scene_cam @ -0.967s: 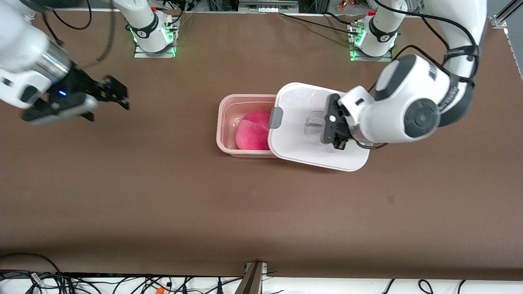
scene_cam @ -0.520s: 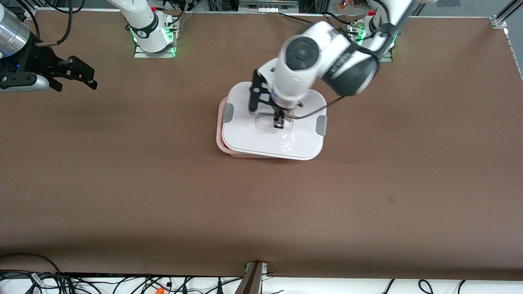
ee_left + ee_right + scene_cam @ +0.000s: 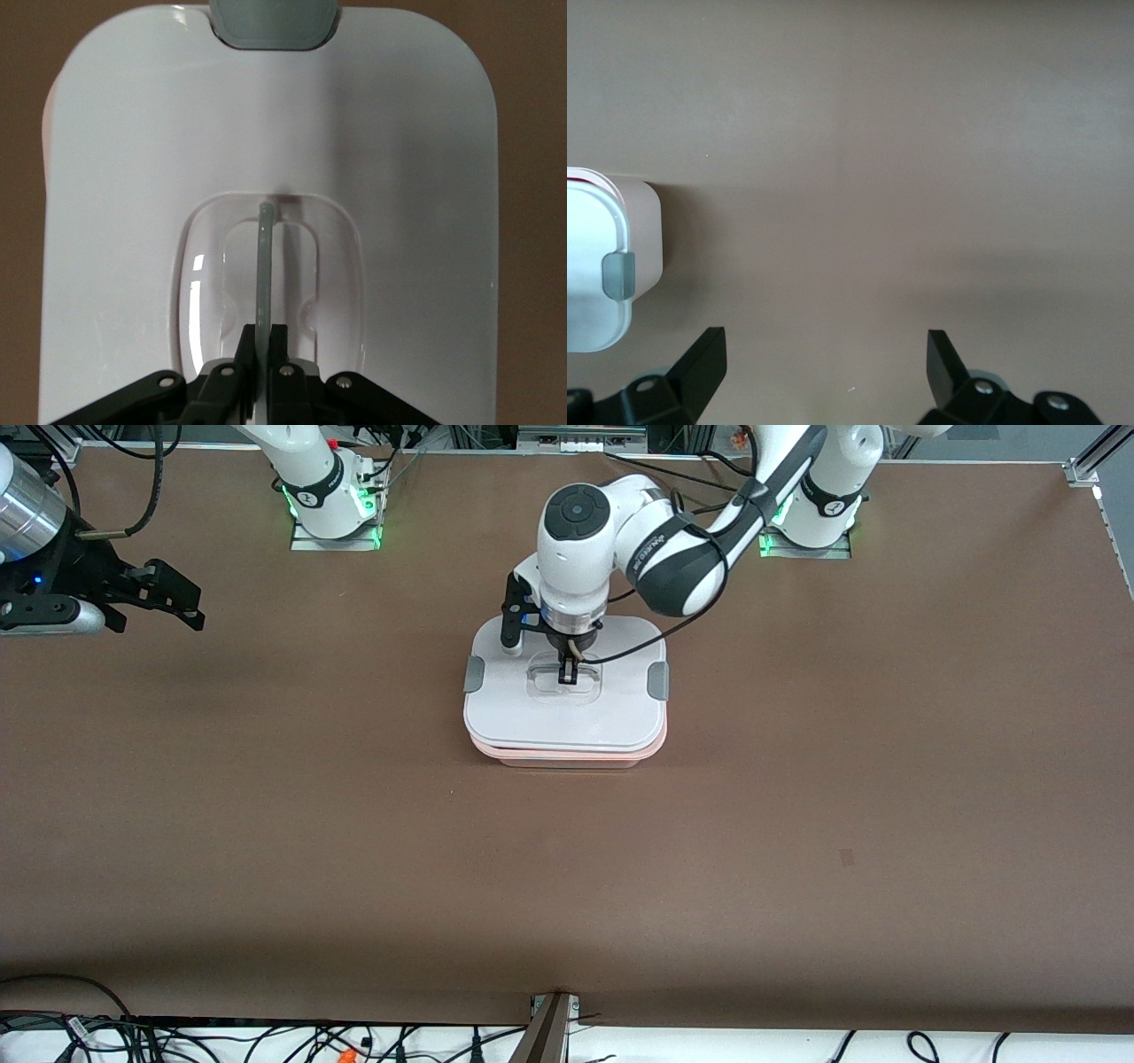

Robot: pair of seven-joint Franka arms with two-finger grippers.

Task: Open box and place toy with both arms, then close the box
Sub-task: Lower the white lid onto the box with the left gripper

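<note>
Rounded-rectangle translucent pink plastic box (image 3: pixel 567 755) sits mid-table on the matte brown table surface (image 3: pixel 567 868), closer to the arm bases than to the front camera. Its smooth, glossy white plastic lid (image 3: pixel 567 713) lies flat on the tub, with only a thin pink rim showing under the lid's near edge. 2 grey plastic side clips: one at the right arm's end (image 3: pixel 474 674) (image 3: pixel 657 680), one at the left arm's end. Recessed oval well in the lid centre holds a thin clear handle (image 3: pixel 264 266), standing upright on edge.

Left gripper (image 3: pixel 567 673) is down in the well, black fingers pressed together on the clear handle, pinching it.

Right gripper (image 3: pixel 168 593) waits over bare table toward the right arm's end, well apart from the box, fingers (image 3: pixel 700 363) spread wide with nothing between them.

Box contents: cannot tell, lid is opaque; the toy is not visible in any view.
</note>
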